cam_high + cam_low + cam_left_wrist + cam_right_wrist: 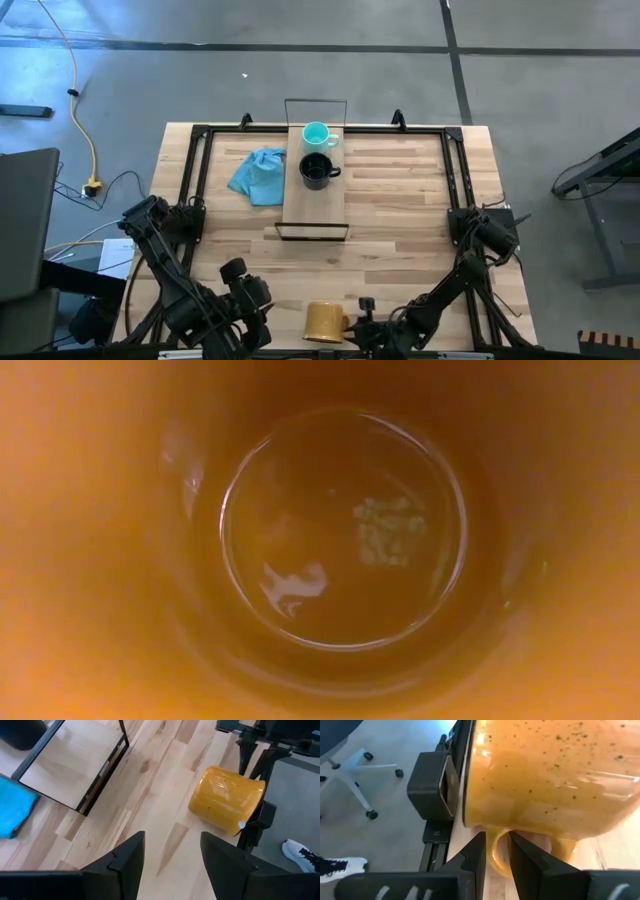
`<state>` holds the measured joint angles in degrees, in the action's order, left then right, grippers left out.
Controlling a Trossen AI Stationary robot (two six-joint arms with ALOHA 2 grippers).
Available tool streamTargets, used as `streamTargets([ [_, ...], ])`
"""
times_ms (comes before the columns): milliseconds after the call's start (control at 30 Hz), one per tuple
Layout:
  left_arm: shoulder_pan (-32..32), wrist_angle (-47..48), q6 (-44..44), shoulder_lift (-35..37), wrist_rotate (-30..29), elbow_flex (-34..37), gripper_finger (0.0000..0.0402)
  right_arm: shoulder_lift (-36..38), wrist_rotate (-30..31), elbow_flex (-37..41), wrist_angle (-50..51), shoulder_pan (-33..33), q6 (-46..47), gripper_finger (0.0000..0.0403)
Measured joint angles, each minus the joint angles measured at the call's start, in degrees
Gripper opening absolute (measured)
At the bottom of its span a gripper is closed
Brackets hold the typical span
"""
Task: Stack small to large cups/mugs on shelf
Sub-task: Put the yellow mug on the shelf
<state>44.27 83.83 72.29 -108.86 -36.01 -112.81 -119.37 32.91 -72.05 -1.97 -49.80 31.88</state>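
Amber mug (322, 321) is seen lying on its side at the bottom centre of the high view, on the tabletop (400, 210) near its lower edge, mouth turned toward the low camera, whose view is filled by the mug's inside. Right hand (495, 851) is part open around the mug's handle (496, 849), one finger either side of the loop. Left hand (172, 851) is released, fingers part open, held just beside the mug at lower left of the high view; nothing is held in it.

Shelf (315, 200) is placed at upper centre of the high view. Teal mug (317, 135) is set upright at its upper end; black mug (317, 171) is set upright just below it. Blue cloth (258, 175) is laid left of the shelf.
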Motion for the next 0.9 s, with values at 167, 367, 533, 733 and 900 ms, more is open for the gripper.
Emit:
streamTargets([
  [167,0.0,0.4,-0.1,0.0,0.0,0.0,0.0182,0.0,-1.5,0.0,0.0,0.0,-0.4,0.0071],
  [367,0.0,0.4,-0.5,0.0,0.0,0.0,0.0182,0.0,-1.7,0.0,0.3,0.0,-0.4,0.0071],
  [533,0.0,0.4,-0.5,0.0,0.0,0.0,0.0182,-0.2,-2.0,0.0,0.6,0.6,0.1,0.0071],
  [733,0.0,0.3,-0.2,0.0,0.0,0.0,0.0182,-2.2,-4.2,0.0,-2.0,1.5,0.7,0.0072],
  [900,0.0,0.3,0.0,0.0,0.0,0.0,0.0182,-3.5,-4.2,0.0,-4.5,1.8,1.8,0.0072],
])
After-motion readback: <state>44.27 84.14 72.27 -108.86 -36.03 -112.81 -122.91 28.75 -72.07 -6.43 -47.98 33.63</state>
